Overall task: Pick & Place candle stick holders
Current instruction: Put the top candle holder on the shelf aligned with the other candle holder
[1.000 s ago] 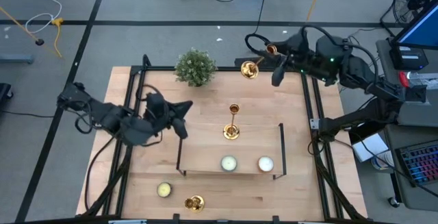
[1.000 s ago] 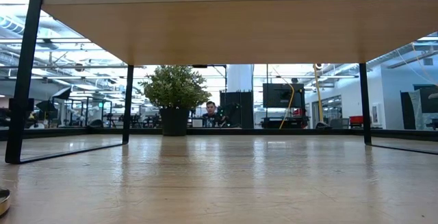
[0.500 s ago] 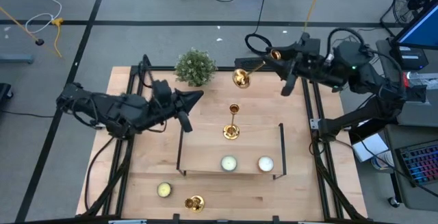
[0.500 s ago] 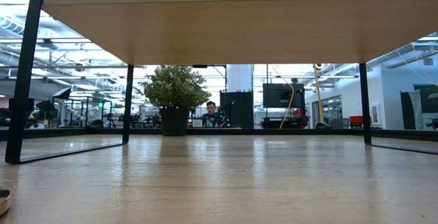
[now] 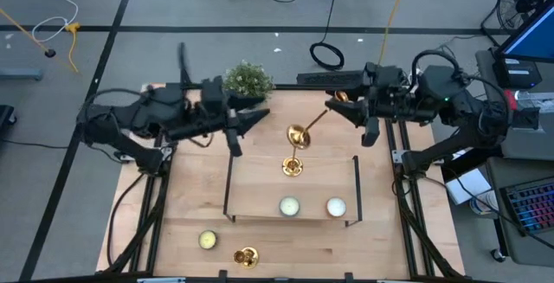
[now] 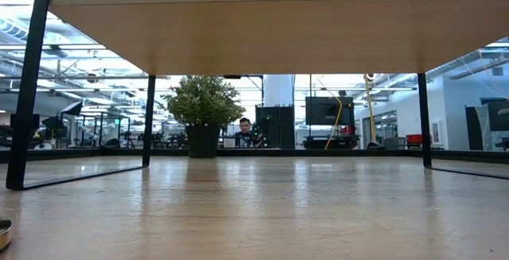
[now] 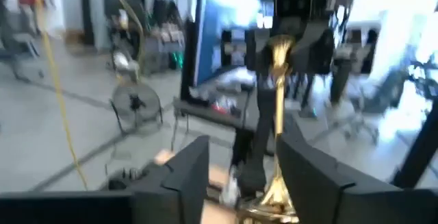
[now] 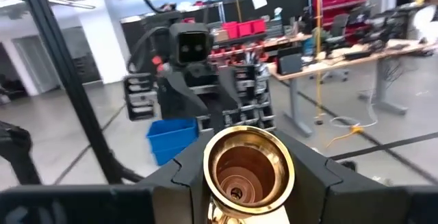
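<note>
Two candles (image 5: 289, 206) sit on the shelf (image 5: 260, 189) beside a plant (image 5: 248, 82).

Candlesticks shiny gold: one (image 5: 299, 132) in black right gripper (image 5: 339, 108), one (image 5: 293, 165) mid-table, one (image 5: 246, 255) at front edge. Table (image 5: 260, 231) pale wood. Plant (image 5: 247, 83) green. Candles: two white (image 5: 289, 206), one pale yellow (image 5: 207, 240). Shelf frame (image 5: 229, 188) black.

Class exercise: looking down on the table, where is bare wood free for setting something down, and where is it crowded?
Free: between the low shelf and table's right edge; also left of the shelf. Crowded: mid-back, where the right gripper carries a candlestick above the standing candlestick, beside the plant.
</note>
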{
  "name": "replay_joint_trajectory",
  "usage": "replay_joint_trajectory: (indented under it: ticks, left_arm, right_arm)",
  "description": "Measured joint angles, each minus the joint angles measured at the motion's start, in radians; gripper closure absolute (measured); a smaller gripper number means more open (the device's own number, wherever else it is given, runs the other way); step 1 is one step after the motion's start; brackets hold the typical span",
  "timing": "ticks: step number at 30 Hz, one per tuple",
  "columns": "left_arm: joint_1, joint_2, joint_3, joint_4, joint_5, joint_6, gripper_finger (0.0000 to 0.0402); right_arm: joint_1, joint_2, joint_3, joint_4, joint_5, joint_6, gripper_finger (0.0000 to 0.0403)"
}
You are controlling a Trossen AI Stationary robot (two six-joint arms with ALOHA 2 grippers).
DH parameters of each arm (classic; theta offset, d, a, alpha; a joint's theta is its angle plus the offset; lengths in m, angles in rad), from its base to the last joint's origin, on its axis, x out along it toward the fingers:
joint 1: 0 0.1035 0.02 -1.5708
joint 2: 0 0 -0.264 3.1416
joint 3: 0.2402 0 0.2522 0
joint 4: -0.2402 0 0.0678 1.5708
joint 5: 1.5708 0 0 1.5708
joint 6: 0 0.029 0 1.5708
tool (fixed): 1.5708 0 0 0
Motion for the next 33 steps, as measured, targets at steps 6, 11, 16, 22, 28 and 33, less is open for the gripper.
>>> replay_joint_trajectory:
  ticks: [6,11,16,22,28,33]
  left_arm:
    - [0.066,0.165,0.237,-0.237,0.204,-0.055,0.0189]
    - [0.089,0.296,0.413,-0.272,0.291,-0.047,0.0203]
    - [0.106,0.359,0.497,-0.286,0.402,-0.059,0.0231]
    - [0.121,0.372,0.502,-0.318,0.522,-0.169,0.0249]
    - [0.120,0.372,0.502,-0.314,0.597,-0.223,0.0242]
    - [0.116,0.372,0.502,-0.310,0.647,-0.250,0.0234]
  right_arm:
    - [0.000,0.015,0.000,0.000,-0.072,0.051,0.0275]
    - [0.007,0.014,0.000,0.039,-0.117,0.070,0.0275]
    - [0.010,0.014,0.000,0.053,-0.167,0.094,0.0275]
    - [0.024,0.014,0.000,0.050,-0.186,0.096,0.0275]
    - [0.026,0.014,0.000,0.030,-0.186,0.095,0.0275]
    - [0.035,0.018,0.000,0.038,-0.185,0.095,0.0275]
